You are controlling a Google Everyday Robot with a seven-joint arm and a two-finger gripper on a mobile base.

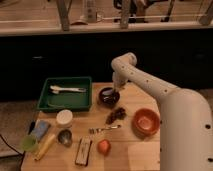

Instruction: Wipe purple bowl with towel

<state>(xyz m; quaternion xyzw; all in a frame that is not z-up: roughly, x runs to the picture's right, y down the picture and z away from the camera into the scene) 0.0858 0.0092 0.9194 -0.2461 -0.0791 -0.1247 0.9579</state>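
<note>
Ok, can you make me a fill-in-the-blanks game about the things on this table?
1. The gripper is over the purple bowl, which stands beside a tray coloured ___.
2. The other bowl, the bigger one, is coloured ___.
3. The metal eating tool lying near the middle of the table is a ___.
Missing words: green, orange, fork.
</note>
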